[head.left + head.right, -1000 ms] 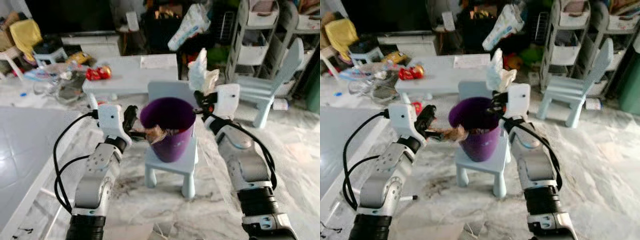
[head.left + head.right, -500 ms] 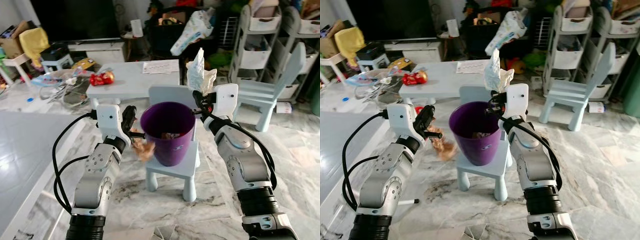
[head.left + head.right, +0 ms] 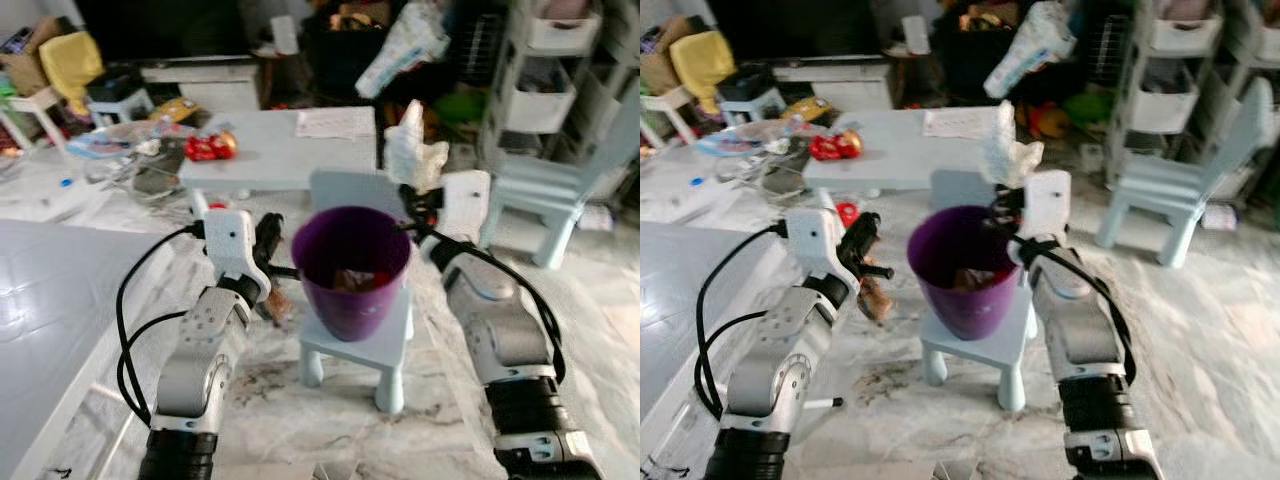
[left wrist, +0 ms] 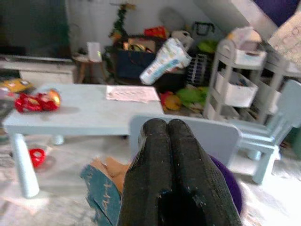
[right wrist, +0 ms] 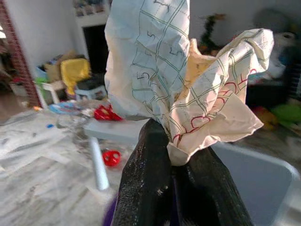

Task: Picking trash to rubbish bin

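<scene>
The right claw [image 3: 412, 195] is clamped on a crumpled paper wrapper [image 3: 411, 150], which stands up above its fingers; the right wrist view shows the two black fingers [image 5: 146, 188] pinching the wrapper's lower fold. Just below and to the inner side of this claw sits the purple bin [image 3: 352, 270], upright on a small pale blue stool [image 3: 360, 350], with some trash already lying inside it.

The left claw [image 3: 272, 262] hangs just outside the bin's rim, on the side away from the right claw. In the left wrist view its fingers [image 4: 174, 169] lie pressed together. A brown scrap of cardboard [image 3: 277, 303] sits just beneath and against this claw; whether it is gripped or loose cannot be told.

The step in hand appears to be dropping the cardboard scrap. To do it well, the left claw should travel inward until the scrap hangs wholly over the bin's mouth, then part its fingers there. A release at the rim would likely let the scrap fall outside. The bin stands high on the stool, so any knock against its wall risks tipping it.
</scene>
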{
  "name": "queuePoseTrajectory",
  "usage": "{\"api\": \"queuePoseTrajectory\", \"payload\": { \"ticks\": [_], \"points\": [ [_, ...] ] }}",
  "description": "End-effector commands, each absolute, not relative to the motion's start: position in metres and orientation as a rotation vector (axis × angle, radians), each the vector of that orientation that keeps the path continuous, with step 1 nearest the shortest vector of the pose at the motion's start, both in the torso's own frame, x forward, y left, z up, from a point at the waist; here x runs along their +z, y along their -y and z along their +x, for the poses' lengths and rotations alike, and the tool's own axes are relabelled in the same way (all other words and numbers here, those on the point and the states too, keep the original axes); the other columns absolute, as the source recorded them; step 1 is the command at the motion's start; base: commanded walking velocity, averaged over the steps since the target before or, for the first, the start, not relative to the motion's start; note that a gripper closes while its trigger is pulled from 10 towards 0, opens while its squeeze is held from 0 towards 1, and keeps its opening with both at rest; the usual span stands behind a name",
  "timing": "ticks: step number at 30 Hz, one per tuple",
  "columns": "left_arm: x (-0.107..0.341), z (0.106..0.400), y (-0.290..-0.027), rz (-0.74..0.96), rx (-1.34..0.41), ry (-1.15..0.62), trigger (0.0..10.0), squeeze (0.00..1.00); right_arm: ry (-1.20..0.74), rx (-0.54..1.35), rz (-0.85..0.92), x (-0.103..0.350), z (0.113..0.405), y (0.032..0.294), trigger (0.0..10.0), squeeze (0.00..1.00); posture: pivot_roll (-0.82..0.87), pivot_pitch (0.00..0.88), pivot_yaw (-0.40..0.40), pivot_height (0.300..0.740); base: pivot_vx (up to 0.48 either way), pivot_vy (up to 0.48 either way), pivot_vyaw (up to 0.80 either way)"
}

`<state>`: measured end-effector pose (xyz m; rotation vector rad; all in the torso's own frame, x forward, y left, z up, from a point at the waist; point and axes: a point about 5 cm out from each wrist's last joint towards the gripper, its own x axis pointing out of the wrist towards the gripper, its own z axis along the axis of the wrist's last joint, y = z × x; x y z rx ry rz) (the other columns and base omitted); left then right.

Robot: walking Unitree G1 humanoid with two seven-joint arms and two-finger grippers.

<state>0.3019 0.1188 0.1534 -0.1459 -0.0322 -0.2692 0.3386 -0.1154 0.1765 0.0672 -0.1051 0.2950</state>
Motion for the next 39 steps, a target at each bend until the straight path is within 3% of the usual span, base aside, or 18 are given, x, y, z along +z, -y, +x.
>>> {"api": "queuePoseTrajectory", "payload": {
  "ticks": [1,26,28,29,39],
  "points": [
    [0.154,0.303,-0.124,-0.130,-0.257,0.032,0.0,0.00,0.122,0.317,0.072,0.182,0.339,0.109,0.0,0.00,-0.06,0.031,0.054,0.740,0.480,0.000,0.00],
    [0.148,0.299,-0.117,-0.132,-0.282,0.001,0.0,0.00,0.107,0.321,0.079,0.178,0.337,0.108,0.0,0.00,-0.06,0.036,0.054,0.740,0.439,0.000,0.00],
    [0.149,0.298,-0.117,-0.135,-0.287,0.013,1.3,0.00,0.095,0.322,0.086,0.176,0.337,0.107,0.0,0.00,-0.06,0.037,0.054,0.740,0.000,0.000,0.00],
    [0.147,0.296,-0.118,-0.130,-0.288,0.012,2.7,0.00,0.077,0.328,0.094,0.171,0.336,0.106,0.0,0.00,-0.05,0.038,0.054,0.740,0.000,0.000,0.00],
    [0.125,0.289,-0.124,-0.089,-0.279,-0.046,2.9,0.00,-0.006,0.351,0.129,0.150,0.330,0.100,0.0,0.00,-0.05,0.038,0.053,0.740,0.000,0.000,0.00]
  ]
}}
